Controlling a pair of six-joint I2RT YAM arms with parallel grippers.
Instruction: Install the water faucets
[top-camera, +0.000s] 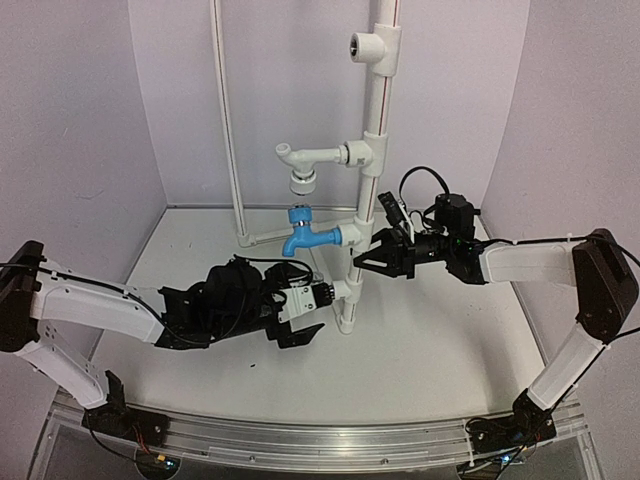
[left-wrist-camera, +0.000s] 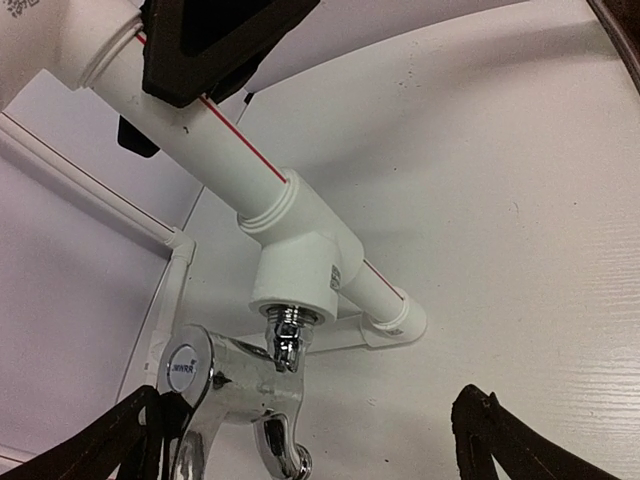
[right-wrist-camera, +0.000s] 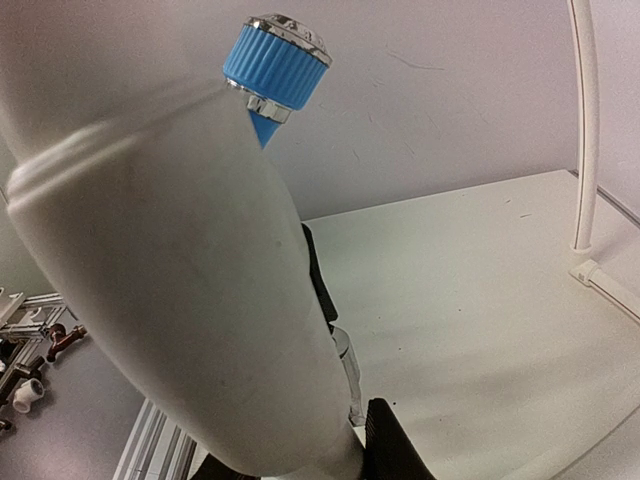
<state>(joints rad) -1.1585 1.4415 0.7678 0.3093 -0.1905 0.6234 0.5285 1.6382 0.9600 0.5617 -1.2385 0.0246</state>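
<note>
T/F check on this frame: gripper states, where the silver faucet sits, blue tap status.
1. The left gripper is wide open. True.
2. The silver faucet hangs free of the pipework. False: its threaded end sits in the socket of the lower tee.
3. The right gripper holds the blue tap. False: it is shut on the white pipe.
4. The blue tap is mounted on the white pipe. True.
</note>
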